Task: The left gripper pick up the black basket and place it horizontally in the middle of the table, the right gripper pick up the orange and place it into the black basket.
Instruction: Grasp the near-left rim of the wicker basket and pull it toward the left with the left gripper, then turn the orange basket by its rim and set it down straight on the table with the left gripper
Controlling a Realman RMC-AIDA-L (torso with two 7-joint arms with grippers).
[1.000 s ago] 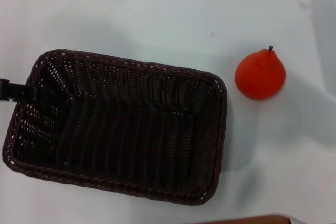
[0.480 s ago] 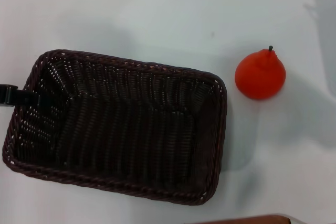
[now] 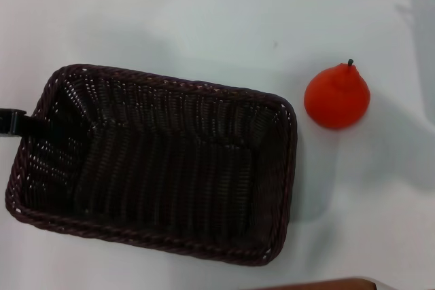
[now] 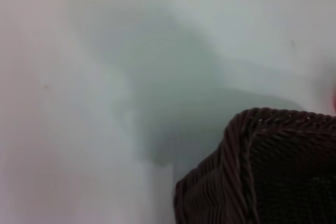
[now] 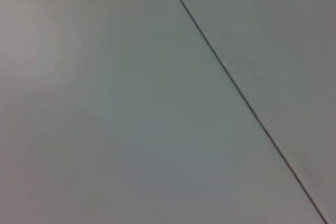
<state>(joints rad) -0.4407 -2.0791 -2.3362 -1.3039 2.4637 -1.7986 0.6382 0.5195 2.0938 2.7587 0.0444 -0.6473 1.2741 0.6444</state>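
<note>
At the basket's left short rim we see only the tip of the left pincer (image 3: 15, 122); whether it pinches the rim we cannot tell. The black basket (image 3: 160, 164) lies slightly skewed on the desk (image 3: 204, 18), so a pull could turn it more. The orange (image 3: 337, 96) rests right of the basket, apart from it, and might roll. The right pincer is not visible, and nothing blocks the way.

A plain white desk (image 3: 204, 18) is seen filling the head view. A basket and an orange are carried directly on it. The black basket (image 3: 156, 164) is set on the left and centre portion, lying slightly askew, open side up. The orange (image 3: 337, 96) is placed to the basket's right, near it but apart, stem upward. One basket corner (image 4: 273, 166) is recorded in the left wrist view
</note>
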